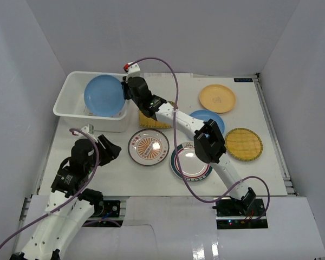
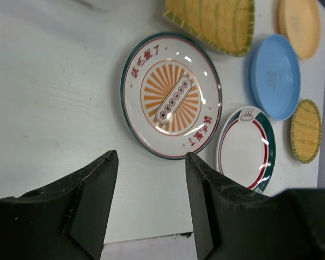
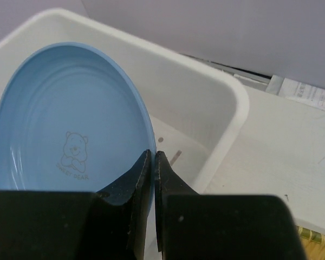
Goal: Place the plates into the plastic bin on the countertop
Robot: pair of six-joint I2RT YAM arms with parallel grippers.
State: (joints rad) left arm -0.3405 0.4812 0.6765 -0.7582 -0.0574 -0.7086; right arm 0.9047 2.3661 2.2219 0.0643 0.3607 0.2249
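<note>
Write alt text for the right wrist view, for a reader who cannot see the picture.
The right gripper is shut on the rim of a blue plate and holds it tilted over the open white plastic bin. A small bear drawing is printed on the plate, and a strip of white countertop shows at the right.

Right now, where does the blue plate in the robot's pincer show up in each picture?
Top external: the held blue plate, upper left, on edge over the plastic bin, in the right gripper.
Left wrist: not in it; the other blue plate lies flat there.
Right wrist: fills the left half, bear print showing.
Shared by all three: the woven plate beside the bin.
</note>
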